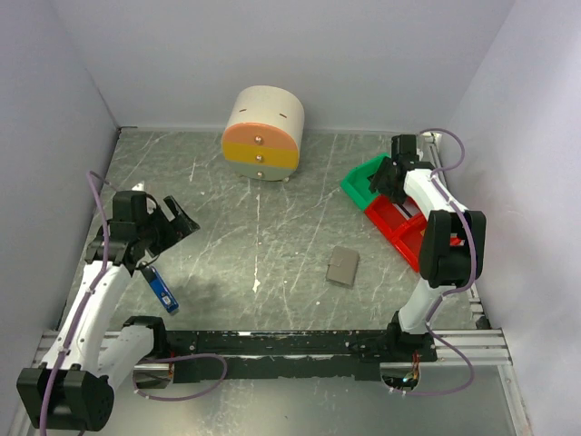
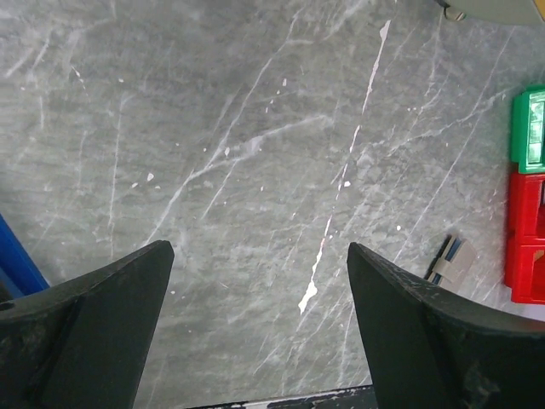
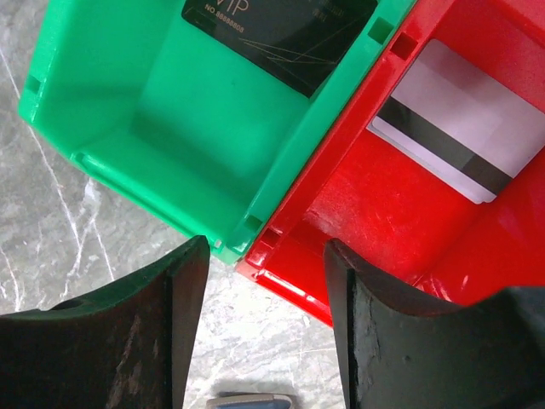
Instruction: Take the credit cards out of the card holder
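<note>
2 empty tools: left tool [image 2: 257, 251] wide, right tool [image 3: 266, 247] half-open above glossy green bin [image 3: 145, 94].

Ahead of the left claw [image 2: 258, 249] the tabletop [image 2: 255, 128] lies open. Ahead of the right claw [image 3: 266, 245], 2 bins stand in the way, green bin [image 3: 128, 162] and red bin [image 3: 358, 204], walls touching.

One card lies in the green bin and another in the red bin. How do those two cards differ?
Bin: the black card lies in the green bin, the pale grey card in the red bin.
Markings: the black card bears pale lettering that reads VIP, while the pale grey card bears a dark stripe along its length.
Both are thin, flat rectangles lying on a bin floor.
</note>
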`<control>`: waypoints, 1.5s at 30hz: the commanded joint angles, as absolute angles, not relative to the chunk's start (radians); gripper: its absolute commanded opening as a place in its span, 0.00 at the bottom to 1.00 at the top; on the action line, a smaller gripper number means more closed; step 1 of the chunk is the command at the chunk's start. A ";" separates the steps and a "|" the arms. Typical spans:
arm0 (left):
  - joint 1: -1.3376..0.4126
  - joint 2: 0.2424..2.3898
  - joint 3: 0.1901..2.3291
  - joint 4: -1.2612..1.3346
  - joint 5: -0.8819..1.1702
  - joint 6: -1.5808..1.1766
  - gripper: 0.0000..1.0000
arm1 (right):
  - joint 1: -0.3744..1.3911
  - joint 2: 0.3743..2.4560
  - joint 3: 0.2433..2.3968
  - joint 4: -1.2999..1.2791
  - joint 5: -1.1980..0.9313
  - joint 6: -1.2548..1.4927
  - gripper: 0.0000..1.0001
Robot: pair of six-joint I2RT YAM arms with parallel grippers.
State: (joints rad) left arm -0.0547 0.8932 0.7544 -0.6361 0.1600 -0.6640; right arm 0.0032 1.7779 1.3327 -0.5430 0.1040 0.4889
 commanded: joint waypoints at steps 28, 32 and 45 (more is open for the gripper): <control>-0.044 0.859 0.871 -0.744 0.106 -0.552 0.95 | 0.071 1.714 1.173 -0.482 0.089 0.507 0.32; -0.045 0.861 0.859 -0.738 0.123 -0.555 0.95 | 0.085 1.691 1.131 -0.469 0.093 0.514 0.32; -0.044 0.858 0.856 -0.727 0.145 -0.557 0.95 | 0.086 1.746 1.278 -0.515 0.225 0.565 0.53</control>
State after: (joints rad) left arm -0.0547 0.8631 0.8406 -0.7326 0.1181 -0.5667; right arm 0.0879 1.7184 1.2354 -0.5137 0.1532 0.5205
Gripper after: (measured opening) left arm 0.948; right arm 0.517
